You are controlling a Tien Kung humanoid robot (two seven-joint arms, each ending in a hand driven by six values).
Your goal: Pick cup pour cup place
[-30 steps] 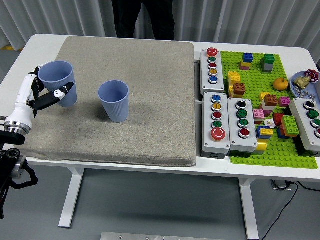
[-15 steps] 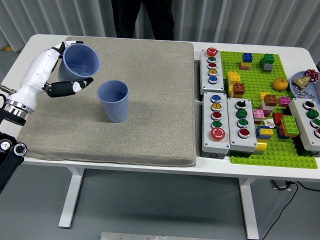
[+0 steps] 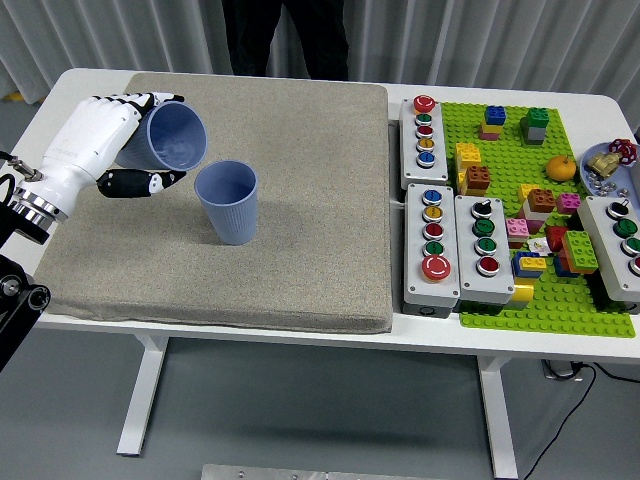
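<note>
My left hand [image 3: 128,140] is shut on a blue ribbed cup [image 3: 170,137] and holds it tilted, its mouth turned right and down toward a second cup. That second blue ribbed cup [image 3: 227,202] stands upright on the grey mat [image 3: 300,240], just right of and below the held one. The two cups are close but apart. I cannot see anything inside either cup. My right hand is out of view.
Four grey button boxes [image 3: 424,130] [image 3: 433,246] [image 3: 485,250] stand right of the mat. A green baseplate [image 3: 560,300] with several bricks lies at the far right. A person in dark clothes [image 3: 285,35] stands at the table's far side.
My left hand lifted the cup from the mat's left edge, carried it up and right, and has tipped it toward the standing cup.
</note>
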